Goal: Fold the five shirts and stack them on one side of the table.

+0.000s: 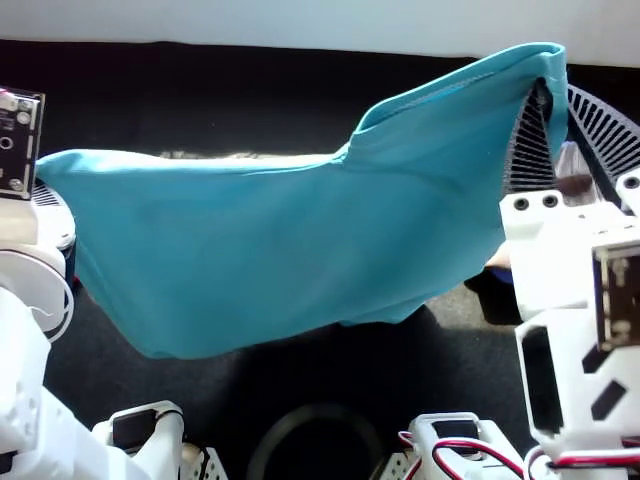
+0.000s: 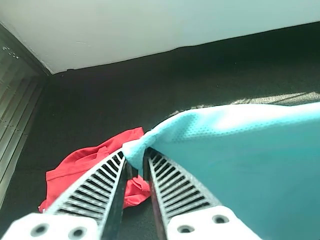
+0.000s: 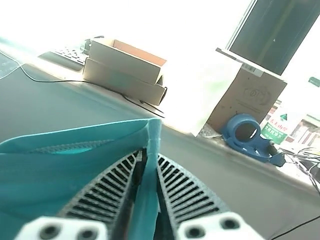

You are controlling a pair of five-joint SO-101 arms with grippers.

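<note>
Left claw (image 2: 135, 153), right claw (image 3: 151, 152) around shirt (image 1: 300, 240)

A teal mesh shirt (image 1: 300, 250) stretches from inside the left claw (image 2: 135, 154) to inside the right claw (image 3: 151, 152), a crumpled red cloth shirt (image 2: 90, 170) on the black table (image 2: 210, 80) beneath the left claw

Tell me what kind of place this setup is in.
Probably a robotics lab or office workspace: stacked cardboard boxes, a blue tape dispenser and a dark screen stand in the background, while the left hand and right hand hold a teal shirt over the black table.
</note>
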